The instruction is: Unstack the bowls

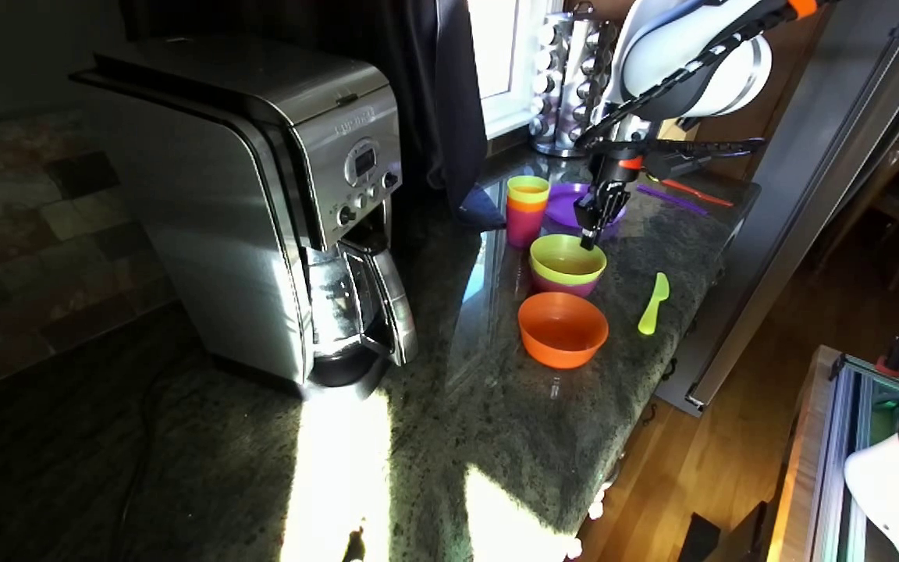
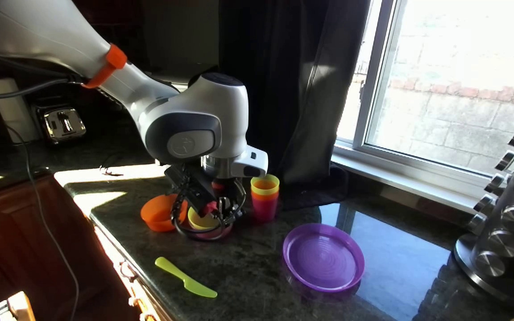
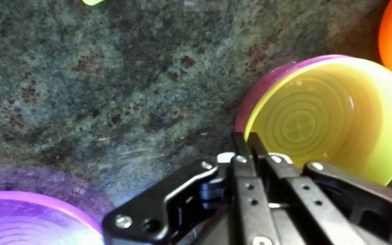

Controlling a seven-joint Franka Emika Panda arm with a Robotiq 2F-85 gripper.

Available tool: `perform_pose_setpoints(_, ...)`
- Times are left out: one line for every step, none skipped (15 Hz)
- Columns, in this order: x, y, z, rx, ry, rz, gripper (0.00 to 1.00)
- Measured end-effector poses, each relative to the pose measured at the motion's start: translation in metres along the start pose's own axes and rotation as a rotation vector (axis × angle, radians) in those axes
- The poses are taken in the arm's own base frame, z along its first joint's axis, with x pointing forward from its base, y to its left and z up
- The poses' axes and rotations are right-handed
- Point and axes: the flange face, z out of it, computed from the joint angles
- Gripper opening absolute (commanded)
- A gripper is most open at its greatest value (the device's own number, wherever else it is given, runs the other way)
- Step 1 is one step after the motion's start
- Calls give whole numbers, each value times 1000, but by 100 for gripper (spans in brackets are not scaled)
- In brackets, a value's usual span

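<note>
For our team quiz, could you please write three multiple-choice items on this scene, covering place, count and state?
1. Where is the lime green bowl? A) on the purple plate B) in the purple bowl C) on the windowsill
2. How many bowls stand unstacked? A) one B) two C) three
3. The pincer is: A) wide open B) gripping a cup C) closed on a bowl's rim
1B: the wrist view shows purple just outside its rim; 2A: only the orange bowl sits beside that pair; 3C: its jaws nearly meet, the lime rim between them.
</note>
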Motion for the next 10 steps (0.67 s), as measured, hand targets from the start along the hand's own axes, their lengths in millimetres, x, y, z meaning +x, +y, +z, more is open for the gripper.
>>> perform_pose_setpoints(0, 0, -1, 0, 2, 0, 1)
perform_pose_setpoints(0, 0, -2, 0, 4, 0, 1)
perform_pose_setpoints(0, 0, -2, 0, 5, -1, 1)
perform_pose_setpoints(0, 0, -3, 0, 6, -1, 1)
perform_pose_setpoints(0, 0, -3, 0, 6, -1, 1)
perform_pose_setpoints(0, 0, -3, 1, 7, -1, 1)
perform_pose_setpoints(0, -1, -4, 1, 9, -1, 1)
perform_pose_setpoints(0, -1, -5, 1, 11, -2, 1)
perform_pose_setpoints(0, -1, -7, 5, 14, -3, 1)
perform_pose_setpoints(1, -1, -8, 13, 19, -5, 1)
